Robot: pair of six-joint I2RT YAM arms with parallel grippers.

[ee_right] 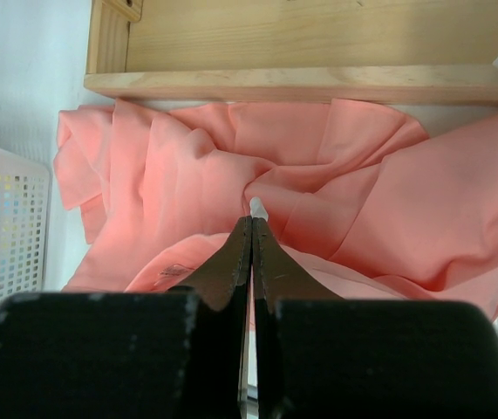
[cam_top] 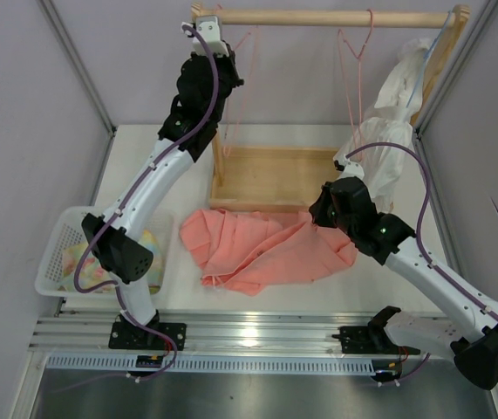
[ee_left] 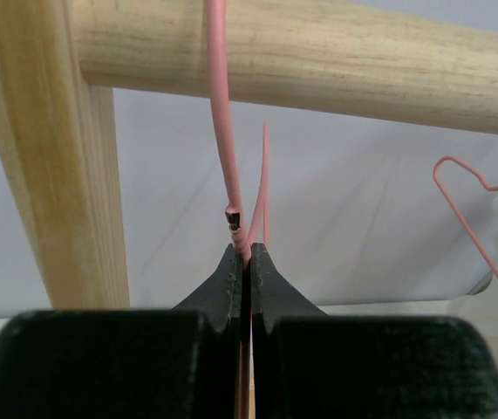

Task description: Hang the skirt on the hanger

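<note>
The salmon-pink skirt (cam_top: 266, 249) lies crumpled on the table in front of the wooden rack base; in the right wrist view the skirt (ee_right: 187, 166) fills the middle. My right gripper (cam_top: 320, 215) is low at its right edge, and the jaws (ee_right: 252, 223) are shut on a fold of it, with a small white bit showing at the tips. A thin pink hanger (cam_top: 247, 65) hangs from the rod at the rack's left end. My left gripper (cam_top: 222, 51) is raised to it, shut (ee_left: 247, 250) on the hanger (ee_left: 221, 131) wire just below its hook.
A wooden rod (cam_top: 327, 16) tops the rack, whose base tray (cam_top: 275, 175) stands behind the skirt. A second pink hanger (cam_top: 353, 61) and a white garment (cam_top: 388, 122) hang to the right. A white basket (cam_top: 61, 262) with pastel cloth (cam_top: 148, 249) stands at left.
</note>
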